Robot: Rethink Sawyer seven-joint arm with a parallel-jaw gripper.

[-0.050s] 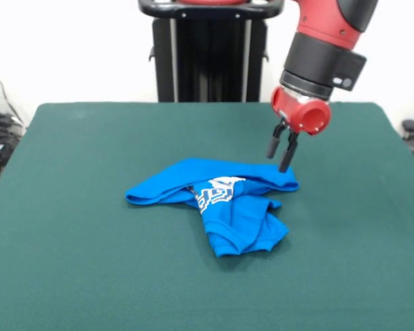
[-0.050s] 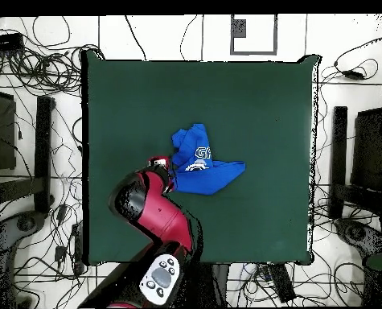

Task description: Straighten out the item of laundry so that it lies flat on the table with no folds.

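My gripper [image 1: 282,153], fingers slightly apart and empty, hovers at the crumpled shirt's [image 1: 221,203] edge; I'd pinch that edge next.

1. The item of laundry [image 1: 221,203] is bunched and folded over itself, so most of its white lettering [image 1: 217,192] is tucked under folds; the letters that show are too few to give the whole wording in either view.
2. In the overhead view the arm [image 2: 158,213] covers the tool, so its fingers cannot be seen there.
3. The front view cuts off the arm's upper part at the top edge.
4. The table [image 1: 69,207] runs past the bottom edge of the front view, so its near corners are out of frame.
5. The garment's underside and the folded-in edges are hidden in both views.
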